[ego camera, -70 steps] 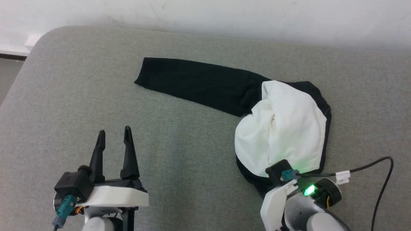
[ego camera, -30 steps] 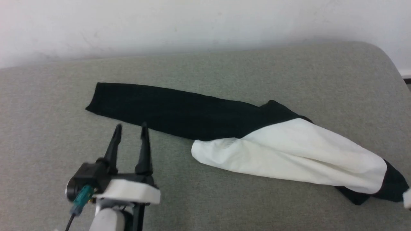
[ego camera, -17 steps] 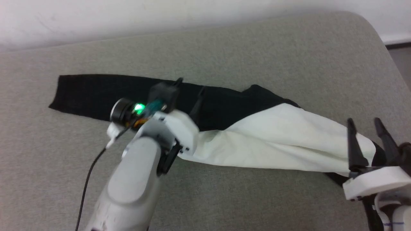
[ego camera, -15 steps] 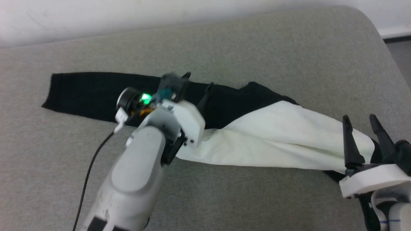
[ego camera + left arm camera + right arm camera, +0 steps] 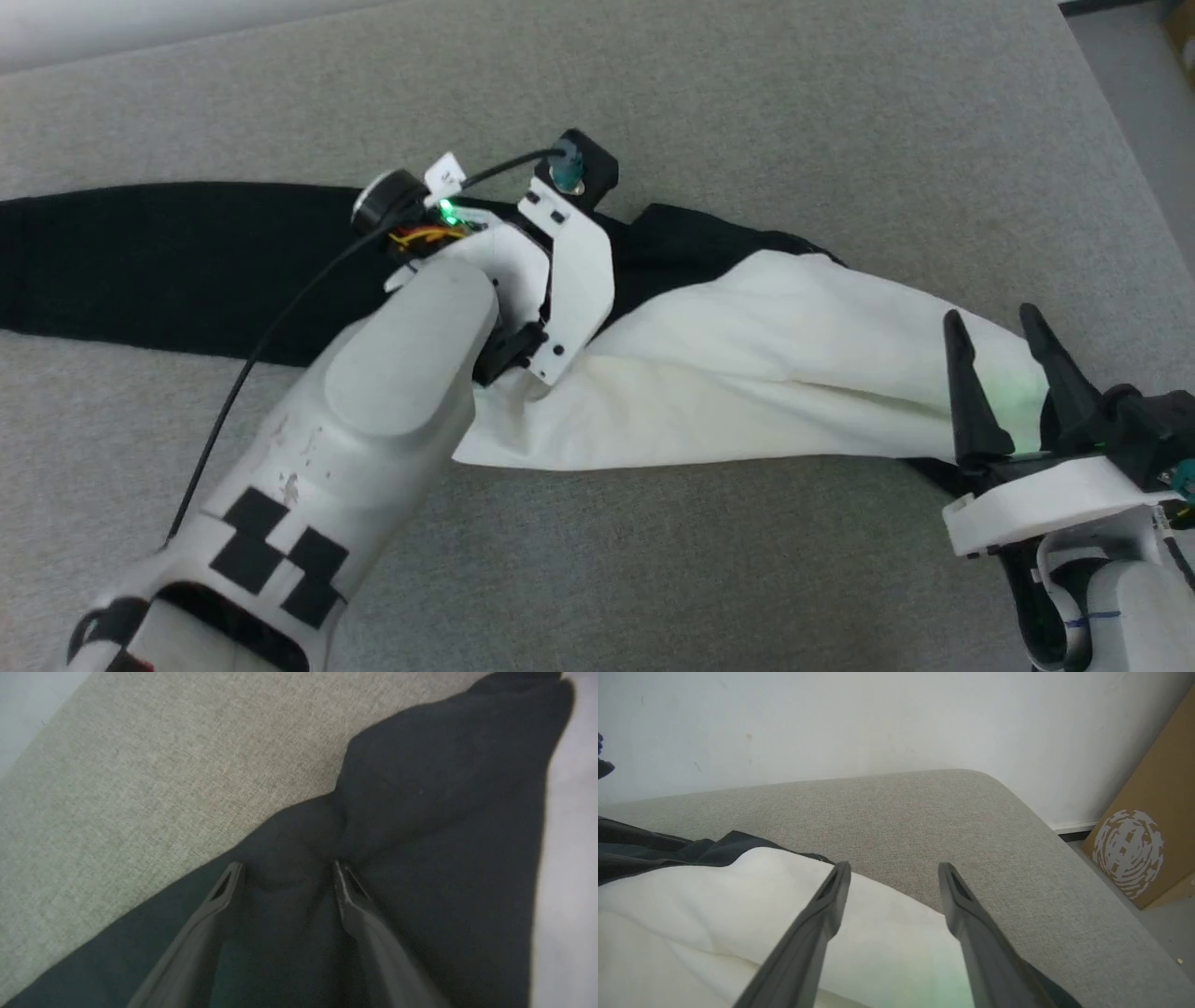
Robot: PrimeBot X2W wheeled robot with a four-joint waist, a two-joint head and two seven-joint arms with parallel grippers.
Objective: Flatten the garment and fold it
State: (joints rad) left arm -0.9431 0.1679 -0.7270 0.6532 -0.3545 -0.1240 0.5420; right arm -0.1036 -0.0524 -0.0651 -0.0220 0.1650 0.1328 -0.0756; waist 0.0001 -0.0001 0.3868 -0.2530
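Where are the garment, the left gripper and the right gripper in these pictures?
garment (image 5: pixel 794 373), head view, on its white body.
left gripper (image 5: pixel 287 868), left wrist view, midway between its fingertips.
right gripper (image 5: pixel 990 317), head view, midway between its fingertips.

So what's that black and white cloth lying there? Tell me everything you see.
The garment is a soft shirt with a white body and black shoulder, lying bunched and creased on the grey fabric surface. One black sleeve stretches out straight. The left gripper, open, seems to press its black shoulder; the right gripper, open, hovers at its other end.
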